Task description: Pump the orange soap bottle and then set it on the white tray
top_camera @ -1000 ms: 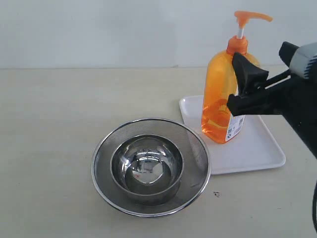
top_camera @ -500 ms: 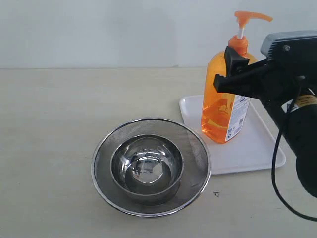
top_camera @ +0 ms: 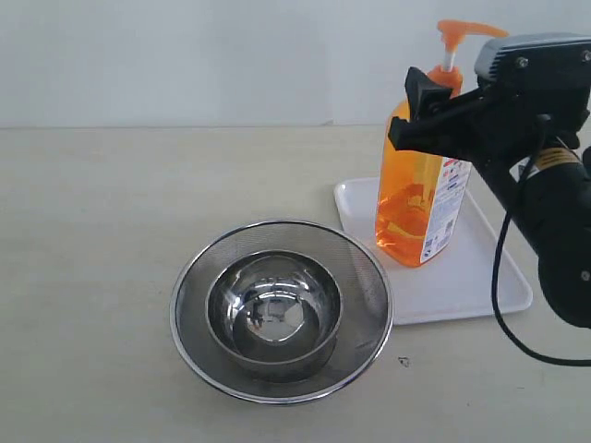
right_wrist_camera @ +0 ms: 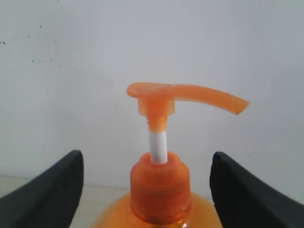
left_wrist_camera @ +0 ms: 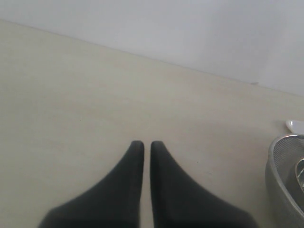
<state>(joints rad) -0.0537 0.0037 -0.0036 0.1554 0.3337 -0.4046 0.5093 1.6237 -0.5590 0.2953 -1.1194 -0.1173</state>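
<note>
Sitting just beside the white tray (top_camera: 480,288), strainer (top_camera: 362,269) holds steel bowl (top_camera: 274,312).

Bright, even, diffuse light fills all three views, leaving only a faint, soft-edged shadow on the pale worktop (top_camera: 102,240) under the rim of the mesh strainer (top_camera: 365,277), while the translucent body of the orange soap bottle (top_camera: 416,194) glows. The steel bowl (top_camera: 274,309) carries mirror-like highlights and dark reflections, and the white tray (top_camera: 480,277) shows a mild gloss with no blown-out glare. The exterior view is reasonably sharp, whereas in the wrist views the left hand (left_wrist_camera: 147,144) and the right hand (right_wrist_camera: 146,159) are dark, featureless shapes with blurred edges, the left set against the pale worktop, the right against a slightly grainy, speckled wall (right_wrist_camera: 71,57).
</note>
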